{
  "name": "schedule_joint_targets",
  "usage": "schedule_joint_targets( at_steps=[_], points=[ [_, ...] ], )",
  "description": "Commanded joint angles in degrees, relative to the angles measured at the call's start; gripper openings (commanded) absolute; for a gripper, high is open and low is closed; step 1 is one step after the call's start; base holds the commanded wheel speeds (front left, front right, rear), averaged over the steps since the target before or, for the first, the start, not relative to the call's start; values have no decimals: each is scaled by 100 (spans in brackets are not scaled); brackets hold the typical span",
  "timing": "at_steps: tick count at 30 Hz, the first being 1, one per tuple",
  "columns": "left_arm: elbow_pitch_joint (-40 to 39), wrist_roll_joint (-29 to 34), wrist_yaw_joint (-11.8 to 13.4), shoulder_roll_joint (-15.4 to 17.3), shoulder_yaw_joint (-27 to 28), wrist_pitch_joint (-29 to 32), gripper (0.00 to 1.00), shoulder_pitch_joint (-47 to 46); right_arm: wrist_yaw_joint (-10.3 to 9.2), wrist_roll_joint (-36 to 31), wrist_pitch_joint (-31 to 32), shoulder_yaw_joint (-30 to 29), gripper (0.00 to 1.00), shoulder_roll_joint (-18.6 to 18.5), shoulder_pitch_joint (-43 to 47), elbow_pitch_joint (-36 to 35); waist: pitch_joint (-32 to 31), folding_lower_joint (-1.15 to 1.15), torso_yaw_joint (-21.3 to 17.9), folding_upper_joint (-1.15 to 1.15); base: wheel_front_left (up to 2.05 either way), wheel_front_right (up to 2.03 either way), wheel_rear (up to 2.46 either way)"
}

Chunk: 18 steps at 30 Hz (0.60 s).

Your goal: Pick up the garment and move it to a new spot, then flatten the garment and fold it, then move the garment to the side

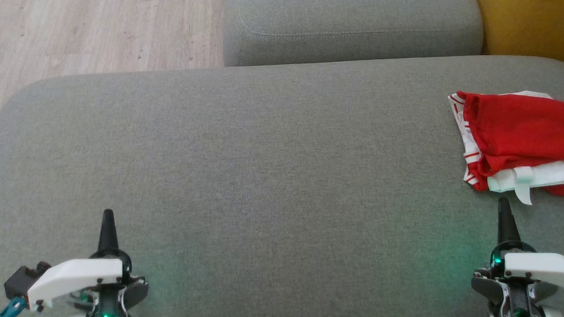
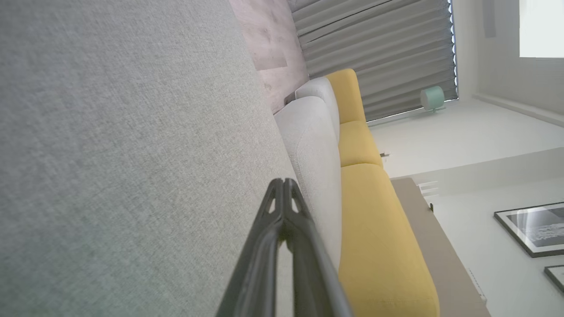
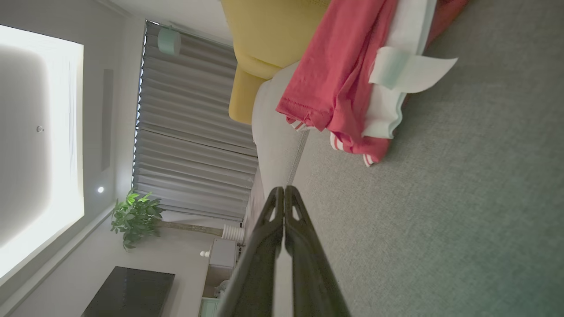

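Two grippers sit low in the head view: L gripper (image 1: 108, 216) at lower left, R gripper (image 1: 503, 204) at lower right, both w/ fingers pinched together and gripping nothing. We see the garment (image 1: 522, 131), red w/ white striped trim, folded at the far right of the grey sofa seat (image 1: 263, 153), just beyond the R gripper's tip, not touching it. A white tag (image 1: 524, 185) sticks out of its near edge; any print is too small to read.

Left wrist view: L gripper (image 2: 282, 184) clenched over the grey seat, yellow cushions (image 2: 379, 246) beyond.

Right wrist view: R gripper (image 3: 281, 191) clenched, pointing toward the garment (image 3: 339, 79), apart from it. We see the tag (image 3: 412, 70) as plain white.
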Motion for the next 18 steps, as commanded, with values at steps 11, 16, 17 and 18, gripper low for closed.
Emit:
schedule_joint_targets(
  at_steps=[11,16,17,18],
  points=[
    [-256,-655,-111,38,355,210,0,-212,-4,746,225,26,0,-32,-273,-291,-22,0,20,0,0,0,0],
    [-276,-929,-139,39,427,295,0,-210,-4,1051,307,3,0,-33,-275,-317,-33,0,29,0,0,0,0],
    [-280,-984,-144,39,442,312,0,-210,-4,1112,323,-1,0,-33,-275,-322,-35,0,30,0,0,0,0],
    [-285,-1039,-150,39,456,329,0,-210,-4,1173,340,-6,0,-34,-275,-328,-37,0,32,0,0,0,0]
  ],
)
